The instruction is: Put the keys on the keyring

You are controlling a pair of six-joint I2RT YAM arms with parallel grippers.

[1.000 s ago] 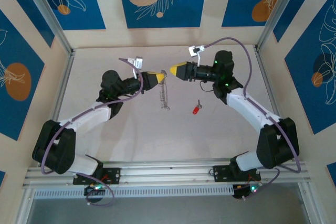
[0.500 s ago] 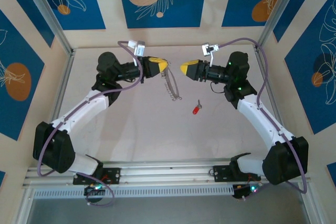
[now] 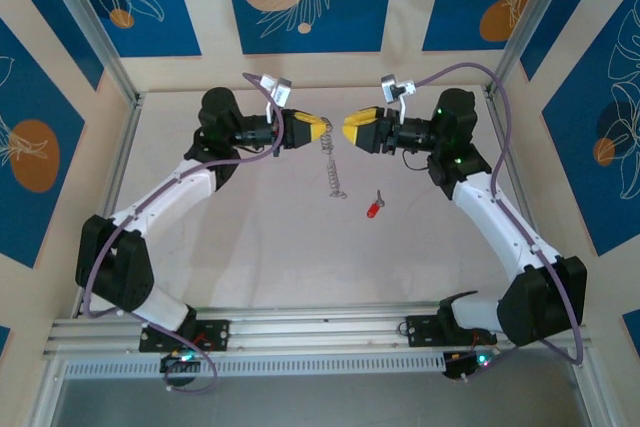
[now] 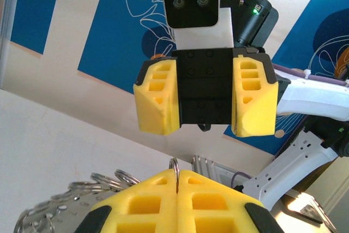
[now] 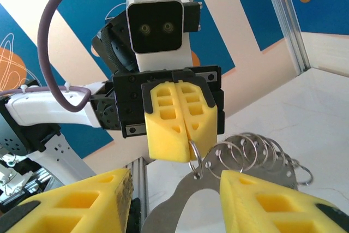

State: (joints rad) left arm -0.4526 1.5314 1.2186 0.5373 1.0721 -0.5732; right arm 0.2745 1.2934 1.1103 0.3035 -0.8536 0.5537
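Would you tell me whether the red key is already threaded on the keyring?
No, the red key lies alone on the table, apart from the keyring pinched by the left gripper.

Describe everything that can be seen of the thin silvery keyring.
The silvery keyring is a flat metal plate with separate wire rings through holes along its edge, shiny and pale. Its top ring is pinched between the left arm's shut yellow fingers, and the rest hangs down loosely from them. Whether its lower end touches the pale table cannot be told.
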